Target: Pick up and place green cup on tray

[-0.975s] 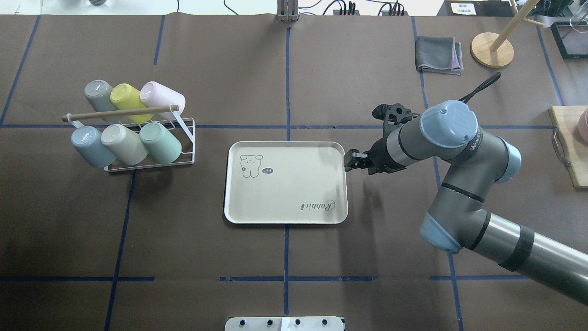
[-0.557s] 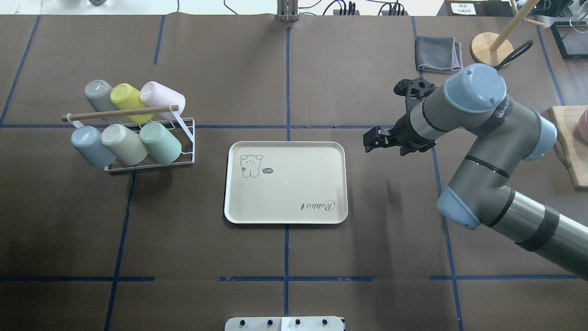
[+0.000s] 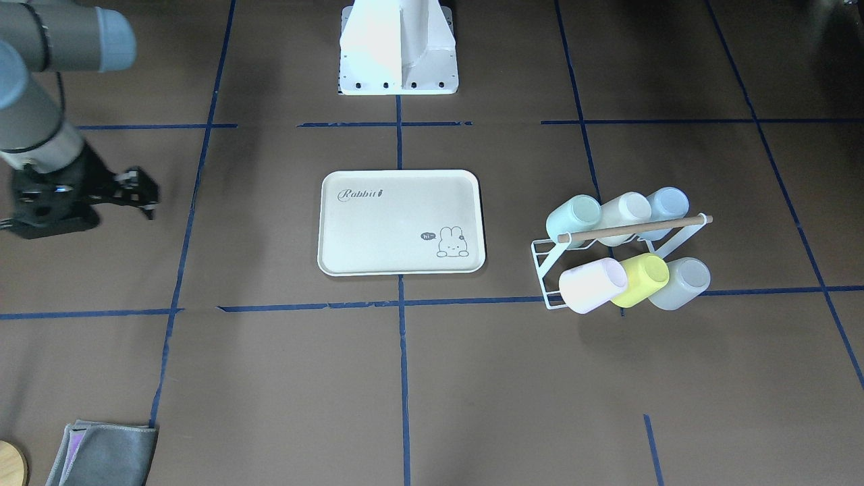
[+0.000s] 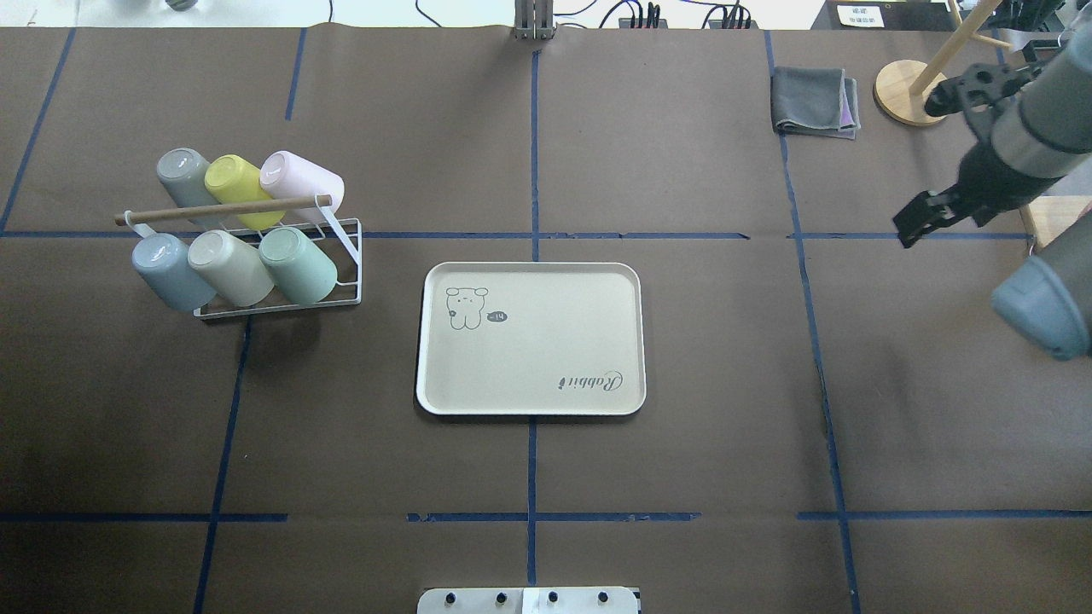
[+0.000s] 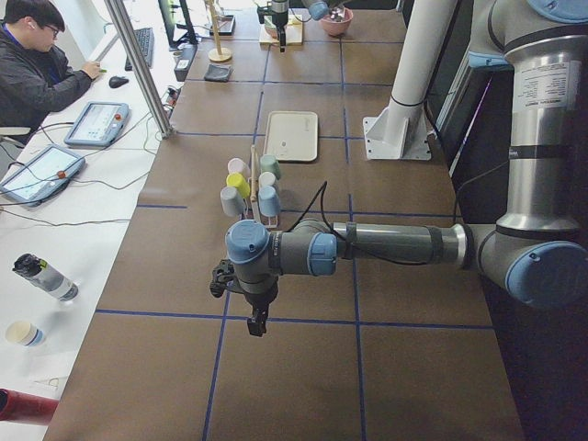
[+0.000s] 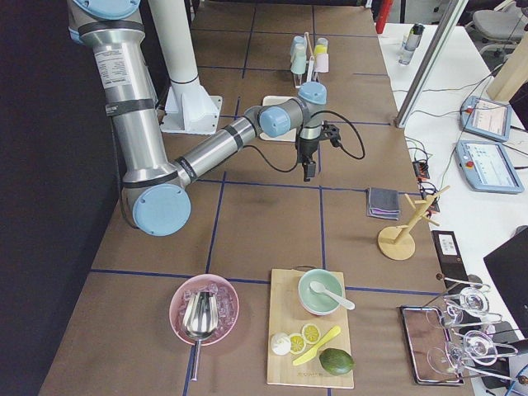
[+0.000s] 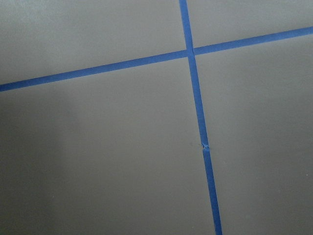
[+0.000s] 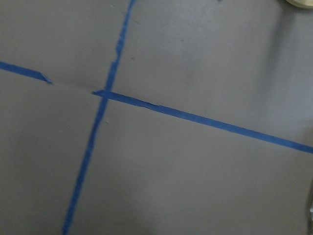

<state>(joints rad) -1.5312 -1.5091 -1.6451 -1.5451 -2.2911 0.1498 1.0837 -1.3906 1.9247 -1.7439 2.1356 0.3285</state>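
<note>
The green cup point(image 4: 299, 265) lies on its side in the lower row of a white wire rack point(image 4: 347, 256), at the end nearest the tray; it also shows from across the table point(image 3: 574, 212). The cream tray point(image 4: 529, 375) with its rabbit drawing sits bare at mid-table. My right gripper point(image 4: 906, 232) hovers far to the right of the tray, well away from the rack; its fingers look open and hold nothing. Only the left side view shows my left gripper point(image 5: 256, 326), pointing down near the table's left end, and it is empty, though I cannot tell whether it is open.
Grey, yellow, pink, blue and cream cups share the rack under a wooden bar point(image 4: 213, 210). A folded grey cloth point(image 4: 815, 102), a wooden stand point(image 4: 913, 92) and a cutting board point(image 4: 1058, 273) sit at the right. A person point(image 5: 37, 64) sits at a side desk.
My right arm has swung away from the tray's right edge to the table's far right, the gripper travelling with nothing in it. The cups and tray have not moved.
</note>
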